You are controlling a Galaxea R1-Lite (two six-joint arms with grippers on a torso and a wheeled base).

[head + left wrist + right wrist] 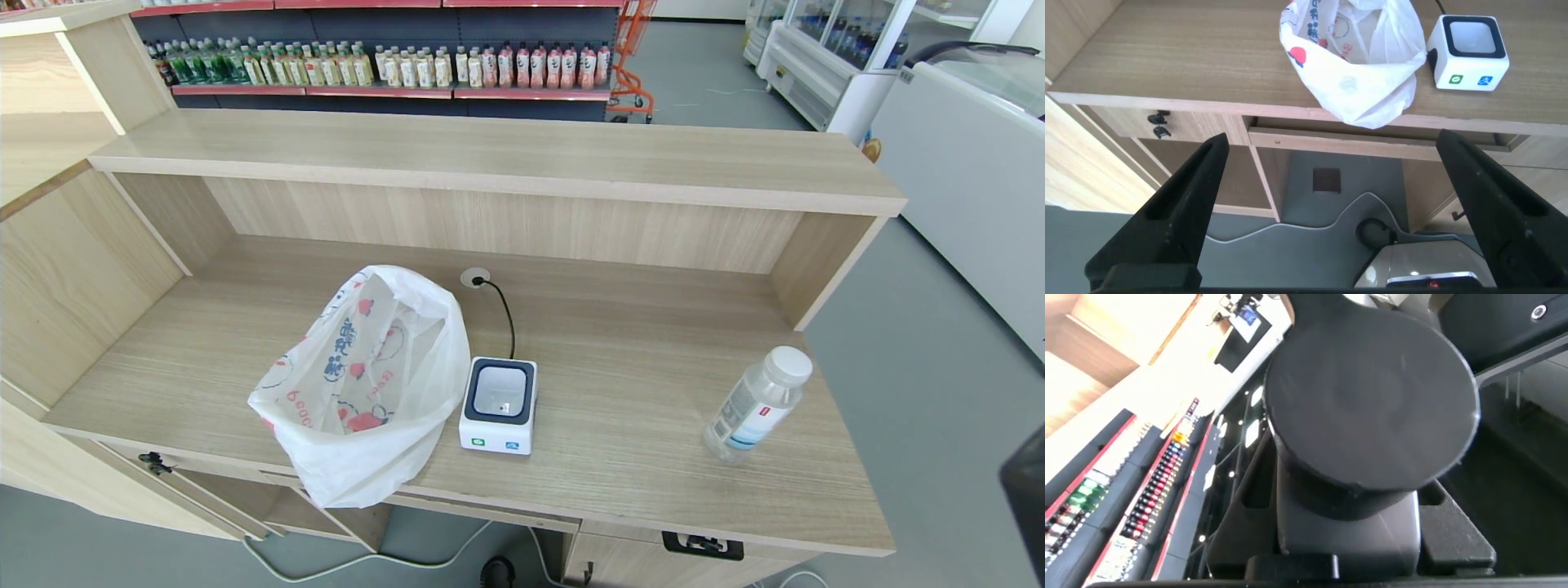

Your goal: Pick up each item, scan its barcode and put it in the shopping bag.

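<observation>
Head view, clear white-capped bottle (759, 404), labelled

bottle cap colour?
White cap on the clear bottle; clearest in the head view.

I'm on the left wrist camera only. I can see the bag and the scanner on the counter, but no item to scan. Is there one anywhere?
Observer: Yes. A clear water bottle with a white cap stands upright on the counter, to the robot's right of the scanner and well apart from it.
Operator: Is the bag ready to take it?
Observer: From above, the shopping bag has its mouth open upward. It sits right beside the scanner, on the robot's left of it.
Operator: Anything behind the scanner to watch for?
Observer: Its black cable runs back from the scanner to a round hole in the countertop.
</observation>
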